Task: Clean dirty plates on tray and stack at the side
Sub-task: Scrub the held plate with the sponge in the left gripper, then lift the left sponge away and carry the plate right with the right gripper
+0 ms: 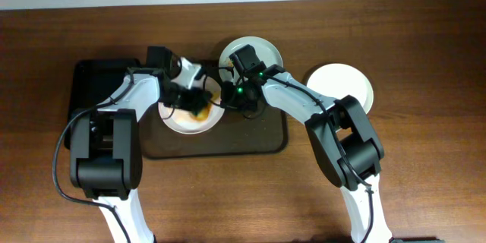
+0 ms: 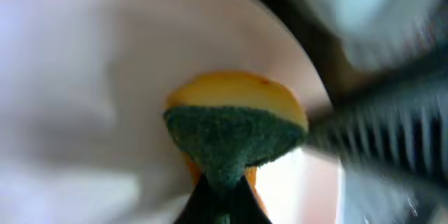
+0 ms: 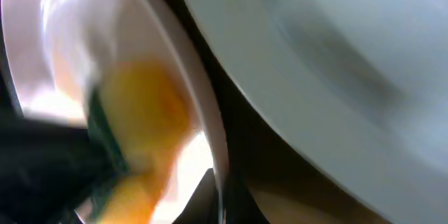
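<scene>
A wooden worktop carries a large dark brown tray in the middle. A smaller black tray lies just beside it on the left.

The dirty plate lies on the left half of the brown tray, and an orange-brown smear shows on its inner surface. A second plate sits at the far right corner of this tray, and part of it reaches beyond the rim. In the right wrist view its edge is near the dirty plate, with a dark gap between them. A third plate looks clean and white. It lies alone on the worktop to the right of the tray, well apart from the other two.

The left fingers are clenched on a sponge, which has a yellow body and a green rough face. They pinch it at its lower end, so it is squeezed narrow there. The sponge is over the inner surface of the dirty plate, at the side near the right arm.

The right fingers are at the right rim of the dirty plate. In the right wrist view the thin rim runs between the two dark fingers, which stand close against it on both sides, so they grasp the rim. This view is blurred, and so is part of the left wrist view.

From above, both arms meet over the dirty plate.
</scene>
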Available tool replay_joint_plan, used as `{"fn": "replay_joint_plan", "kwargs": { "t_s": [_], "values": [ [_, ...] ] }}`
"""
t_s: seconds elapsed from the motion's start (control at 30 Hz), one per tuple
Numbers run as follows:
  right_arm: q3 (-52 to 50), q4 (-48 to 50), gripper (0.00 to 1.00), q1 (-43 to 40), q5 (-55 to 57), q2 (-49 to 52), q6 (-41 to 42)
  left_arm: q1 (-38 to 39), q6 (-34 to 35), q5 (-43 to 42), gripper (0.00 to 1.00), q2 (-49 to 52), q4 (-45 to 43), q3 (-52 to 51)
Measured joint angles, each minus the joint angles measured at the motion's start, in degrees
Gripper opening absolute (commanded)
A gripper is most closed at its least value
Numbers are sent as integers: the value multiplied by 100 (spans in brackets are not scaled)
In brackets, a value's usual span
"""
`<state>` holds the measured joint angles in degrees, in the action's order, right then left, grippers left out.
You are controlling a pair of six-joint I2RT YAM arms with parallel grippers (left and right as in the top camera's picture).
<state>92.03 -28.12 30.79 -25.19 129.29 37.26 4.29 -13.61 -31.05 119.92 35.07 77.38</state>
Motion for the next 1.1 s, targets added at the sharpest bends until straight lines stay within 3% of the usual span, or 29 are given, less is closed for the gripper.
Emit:
{"fn": "replay_joint_plan", "kwargs": {
  "t_s": [0.13,0.27,0.37,0.47,0.53,0.63,0.73,0.93,1.1],
  "values": [
    [0,13,4,0,-2,0,24,63,1471,1078,0,-7,-986,20],
    [0,57,4,31,-109,22,20,157,2879,2909,1,-131,-361,181],
    [0,31,4,107,-197,26,-7,162,2988,3375,0,-166,304,256],
    [0,-20,4,138,-280,26,-61,107,2605,3383,1,-199,911,289],
    [0,-42,4,136,-284,26,-127,39,2188,3134,0,-208,1141,295],
    [0,-129,4,107,-363,26,-238,-251,1259,2057,0,-195,1648,352],
    [-2,-170,4,103,-505,28,-282,-450,903,800,0,149,2339,850],
    [-33,-299,4,72,-588,37,-321,-1058,778,-1217,0,343,2380,2988],
    [-50,-938,4,-109,-179,-203,-634,-1388,776,-1648,0,332,2396,3626]
  ]
}}
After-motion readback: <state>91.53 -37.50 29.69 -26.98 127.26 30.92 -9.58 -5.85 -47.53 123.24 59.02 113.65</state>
